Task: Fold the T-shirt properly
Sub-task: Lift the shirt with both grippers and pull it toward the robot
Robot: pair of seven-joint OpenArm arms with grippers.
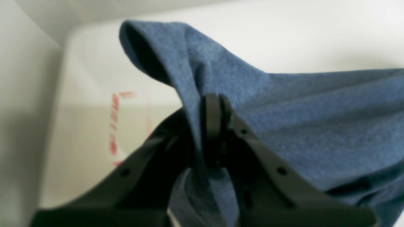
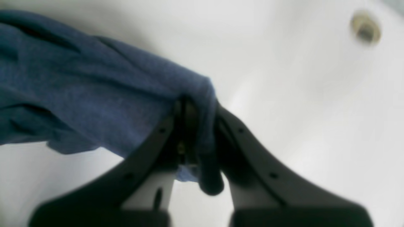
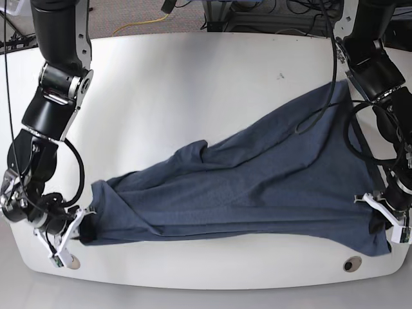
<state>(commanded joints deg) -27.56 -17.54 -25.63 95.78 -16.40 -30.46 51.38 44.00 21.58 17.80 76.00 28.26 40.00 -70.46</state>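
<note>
Both hands clamped on the shirt (image 3: 257,187): left hand (image 1: 214,126) pinches a bunched fold with its jaws closed tight on the cloth, right hand (image 2: 192,132) likewise closed on the opposite end, a lump of cloth squeezed between its jaws. In the base view the shirt is stretched between them along the near edge of the white table (image 3: 193,84), right hand (image 3: 76,226) at that view's left corner, left hand (image 3: 381,215) at its right. Far corner of the shirt trails back toward the left arm; plain side shows, wrinkled.
</note>
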